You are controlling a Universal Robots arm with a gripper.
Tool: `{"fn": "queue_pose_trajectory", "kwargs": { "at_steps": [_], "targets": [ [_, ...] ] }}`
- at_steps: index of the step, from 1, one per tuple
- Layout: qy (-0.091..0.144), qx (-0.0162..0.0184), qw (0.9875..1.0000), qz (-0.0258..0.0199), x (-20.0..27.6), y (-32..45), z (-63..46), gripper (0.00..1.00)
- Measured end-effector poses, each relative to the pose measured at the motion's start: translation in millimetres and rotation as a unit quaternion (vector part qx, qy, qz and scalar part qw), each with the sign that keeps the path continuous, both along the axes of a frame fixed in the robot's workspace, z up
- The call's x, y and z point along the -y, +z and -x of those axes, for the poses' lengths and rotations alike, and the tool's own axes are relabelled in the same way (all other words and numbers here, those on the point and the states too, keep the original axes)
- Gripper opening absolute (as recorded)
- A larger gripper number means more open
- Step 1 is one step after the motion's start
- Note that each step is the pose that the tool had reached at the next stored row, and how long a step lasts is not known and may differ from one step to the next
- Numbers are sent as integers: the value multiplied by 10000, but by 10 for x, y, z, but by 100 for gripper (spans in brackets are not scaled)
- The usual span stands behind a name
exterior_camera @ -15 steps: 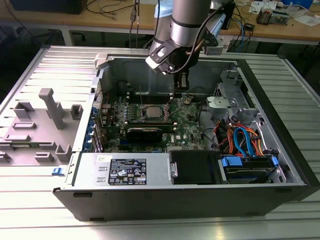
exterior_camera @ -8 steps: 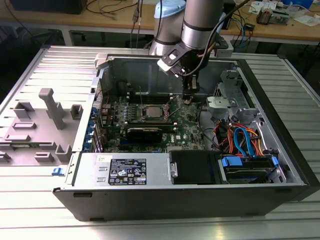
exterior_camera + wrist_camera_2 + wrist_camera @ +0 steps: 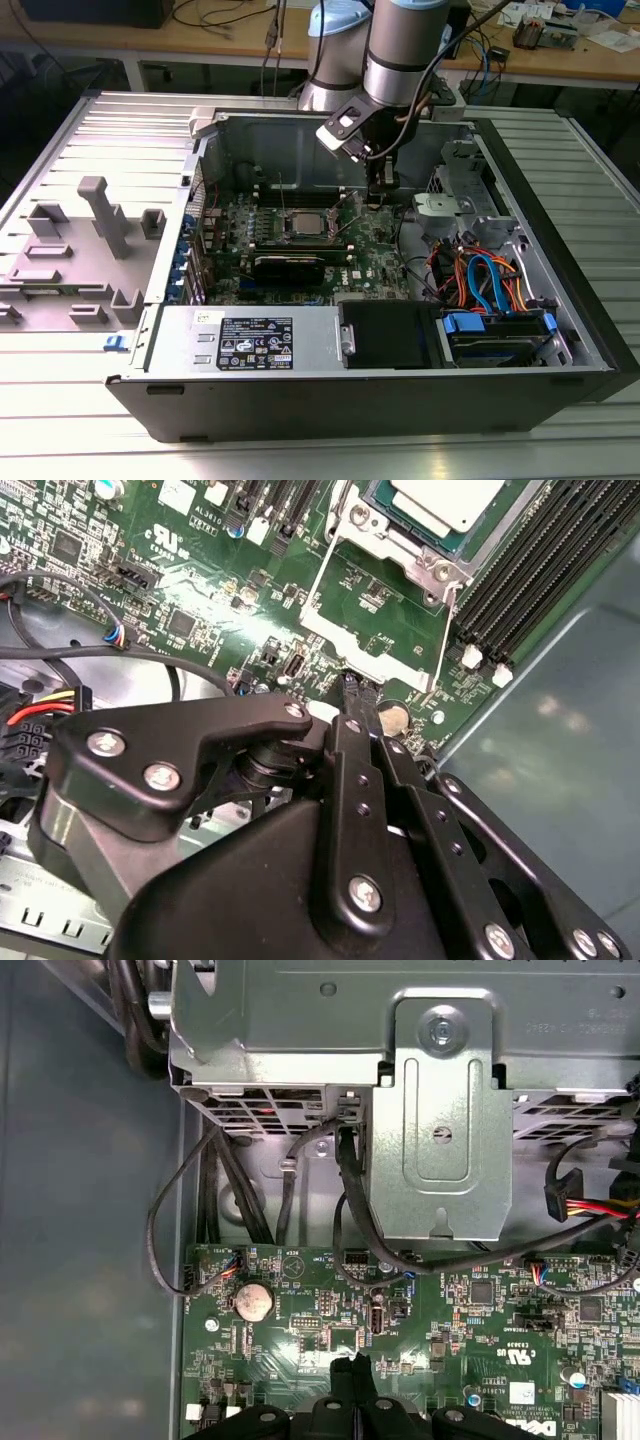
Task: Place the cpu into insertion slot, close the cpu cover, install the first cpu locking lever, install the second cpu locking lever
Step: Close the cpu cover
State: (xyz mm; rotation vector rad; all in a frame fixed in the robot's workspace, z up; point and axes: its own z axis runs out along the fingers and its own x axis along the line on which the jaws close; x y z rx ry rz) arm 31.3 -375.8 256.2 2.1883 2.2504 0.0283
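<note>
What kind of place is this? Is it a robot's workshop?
Probably yes: it looks like a robotics lab or workshop. A robot arm reaches into an open computer case lying on a metal table, and cluttered wooden benches stand behind.

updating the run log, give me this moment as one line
cpu in insertion slot | cpu cover open | gripper shut, beside cover
</note>
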Motion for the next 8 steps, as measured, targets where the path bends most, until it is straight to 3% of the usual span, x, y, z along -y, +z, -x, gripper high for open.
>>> {"fn": "queue_pose_trajectory", "kwargs": {
  "at_steps": [5, 8],
  "targets": [
    [0, -2, 10000, -2, 0, -7, 0, 11],
    [0, -24, 10000, 0, 0, -72, -3, 11]
  ]
}}
